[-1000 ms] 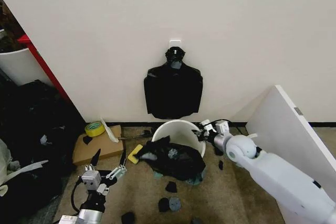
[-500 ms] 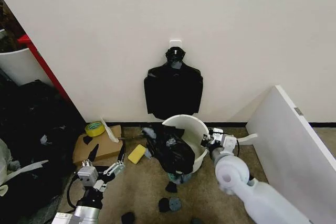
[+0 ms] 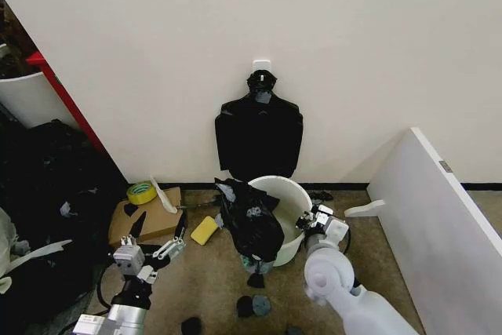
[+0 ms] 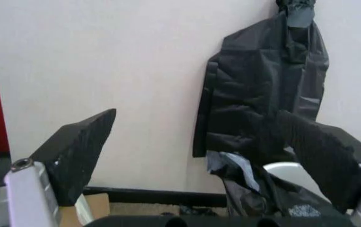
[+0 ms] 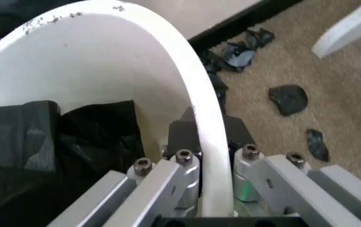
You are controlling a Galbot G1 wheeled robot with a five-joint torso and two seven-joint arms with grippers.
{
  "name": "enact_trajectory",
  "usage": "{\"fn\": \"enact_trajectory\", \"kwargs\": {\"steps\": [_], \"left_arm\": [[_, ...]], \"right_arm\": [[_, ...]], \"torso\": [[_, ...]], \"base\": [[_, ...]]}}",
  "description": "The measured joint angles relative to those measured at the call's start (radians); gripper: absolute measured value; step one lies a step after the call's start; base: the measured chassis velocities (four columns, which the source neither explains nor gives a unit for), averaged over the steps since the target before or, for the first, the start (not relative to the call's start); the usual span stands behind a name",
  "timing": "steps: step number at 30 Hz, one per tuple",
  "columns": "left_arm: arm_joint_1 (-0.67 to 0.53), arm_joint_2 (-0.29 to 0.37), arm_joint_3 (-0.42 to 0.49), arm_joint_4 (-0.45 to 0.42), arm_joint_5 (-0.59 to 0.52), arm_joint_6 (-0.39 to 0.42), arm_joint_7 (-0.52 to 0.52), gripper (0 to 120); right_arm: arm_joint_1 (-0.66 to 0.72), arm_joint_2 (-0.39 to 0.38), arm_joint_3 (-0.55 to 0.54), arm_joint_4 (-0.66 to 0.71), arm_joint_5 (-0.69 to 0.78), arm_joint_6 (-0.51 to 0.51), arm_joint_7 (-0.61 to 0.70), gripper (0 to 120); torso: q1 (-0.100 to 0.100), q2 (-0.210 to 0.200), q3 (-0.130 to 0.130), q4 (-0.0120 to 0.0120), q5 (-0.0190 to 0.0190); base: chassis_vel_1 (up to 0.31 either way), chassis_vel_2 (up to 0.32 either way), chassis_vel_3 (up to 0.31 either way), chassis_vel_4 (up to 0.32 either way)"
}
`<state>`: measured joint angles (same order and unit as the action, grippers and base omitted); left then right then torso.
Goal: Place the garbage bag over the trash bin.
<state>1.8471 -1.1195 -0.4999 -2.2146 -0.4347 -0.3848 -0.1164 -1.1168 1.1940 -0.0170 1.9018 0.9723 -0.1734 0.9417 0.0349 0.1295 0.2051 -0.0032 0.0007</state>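
The round white trash bin (image 3: 284, 203) stands on the carpet below the wall. The glossy black garbage bag (image 3: 249, 223) hangs crumpled over its left rim and down its front. My right gripper (image 3: 311, 221) is at the bin's right side. In the right wrist view this gripper (image 5: 208, 137) is shut on the bin's rim (image 5: 167, 56), one finger inside and one outside, with the garbage bag (image 5: 48, 151) lying inside. My left gripper (image 3: 154, 238) hovers open low at the left, apart from the bin. From the left wrist view, that gripper (image 4: 193, 116) holds nothing, and the bag (image 4: 256, 189) and bin rim (image 4: 287, 168) lie beyond.
A flat bundle of black bags (image 3: 259, 135) hangs on the wall above the bin. A yellow sponge (image 3: 204, 230), a tape roll (image 3: 141, 192) and a cardboard box (image 3: 145, 217) lie to the left. Black scraps (image 3: 255, 304) dot the carpet. A white board (image 3: 439, 217) leans at right.
My right arm has swung in toward me, keeping hold of the bin's rim. The bin tipped and shifted, and the bag slid from its front to its left side. The left gripper barely moved.
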Motion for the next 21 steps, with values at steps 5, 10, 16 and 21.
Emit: {"fn": "enact_trajectory", "kwargs": {"steps": [5,10,16,21], "left_arm": [[0.005,0.0,-0.008,-0.006,-0.006,0.0,0.0,100],[0.006,-0.003,-0.008,-0.006,-0.006,-0.001,0.0,100],[0.011,-0.003,-0.006,-0.016,-0.005,-0.003,0.001,100],[0.011,-0.005,0.002,-0.018,-0.001,-0.003,0.001,100]], "right_arm": [[-0.016,0.024,0.01,-0.004,-0.001,0.001,0.018,2],[-0.041,0.033,0.007,-0.003,-0.009,-0.006,0.02,4],[-0.095,0.016,0.009,0.033,-0.097,-0.021,0.006,28],[-0.139,-0.012,0.032,0.076,-0.215,-0.049,0.0,45]], "torso": [[0.0,0.0,0.0,-0.0001,0.0],[0.0,0.0,0.0,-0.0001,-0.0002],[0.0,0.0,0.0,0.0,0.0],[0.0,0.0,0.0,0.0,0.0]], "base": [[0.0,0.0,0.0,0.0],[0.0,0.0,0.0,0.0],[0.0,0.0,0.0,0.0],[0.0,0.0,0.0,0.0]]}}
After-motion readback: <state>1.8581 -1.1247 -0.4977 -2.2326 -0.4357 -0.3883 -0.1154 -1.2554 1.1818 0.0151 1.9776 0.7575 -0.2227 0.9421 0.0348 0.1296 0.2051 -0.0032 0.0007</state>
